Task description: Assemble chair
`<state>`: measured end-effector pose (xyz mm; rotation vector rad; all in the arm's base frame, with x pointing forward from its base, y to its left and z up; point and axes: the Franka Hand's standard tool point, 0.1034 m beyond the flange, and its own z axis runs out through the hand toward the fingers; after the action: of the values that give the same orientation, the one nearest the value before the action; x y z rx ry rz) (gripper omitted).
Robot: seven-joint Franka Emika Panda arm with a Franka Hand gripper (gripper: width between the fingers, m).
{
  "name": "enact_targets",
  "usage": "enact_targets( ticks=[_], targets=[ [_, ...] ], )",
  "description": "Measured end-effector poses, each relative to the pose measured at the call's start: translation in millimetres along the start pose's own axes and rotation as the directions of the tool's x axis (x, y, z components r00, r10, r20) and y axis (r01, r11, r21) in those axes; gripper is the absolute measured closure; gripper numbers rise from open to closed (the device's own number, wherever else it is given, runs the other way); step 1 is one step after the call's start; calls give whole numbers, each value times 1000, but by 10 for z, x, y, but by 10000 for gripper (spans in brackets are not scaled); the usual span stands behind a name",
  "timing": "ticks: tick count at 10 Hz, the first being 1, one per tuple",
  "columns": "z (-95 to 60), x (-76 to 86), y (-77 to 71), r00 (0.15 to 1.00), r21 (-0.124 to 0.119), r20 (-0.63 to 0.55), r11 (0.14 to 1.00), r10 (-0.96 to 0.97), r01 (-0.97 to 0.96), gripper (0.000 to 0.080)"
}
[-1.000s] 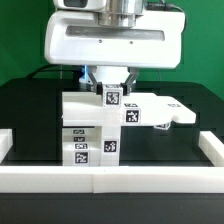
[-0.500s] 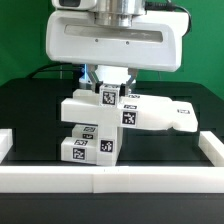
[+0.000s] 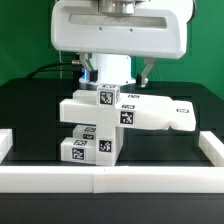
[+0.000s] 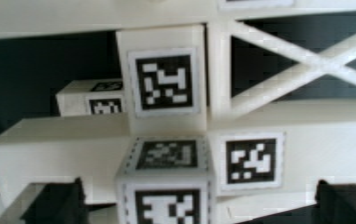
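Gripper (image 3: 115, 76) at 12 o'clock above the chair (image 3: 110, 120), jaws spread wide, fingers clear of the parts, nothing held, partly assembled white chair at table (image 3: 30, 110) centre, border rail (image 3: 110, 180) at 6 o'clock.

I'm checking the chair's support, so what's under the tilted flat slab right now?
Under the flat slab, tagged white blocks stand near the border rail. The upright middle one meets the slab.
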<state>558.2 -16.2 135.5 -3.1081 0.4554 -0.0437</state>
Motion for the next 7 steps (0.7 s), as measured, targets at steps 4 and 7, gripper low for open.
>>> enact_targets(
  ticks=[4,7],
  targets=[
    [-29,-105,21,1000,10,9,1000,-2,2,150],
    [-3,-206,-29,999,23,1,999,32,-32,150]
  ],
)
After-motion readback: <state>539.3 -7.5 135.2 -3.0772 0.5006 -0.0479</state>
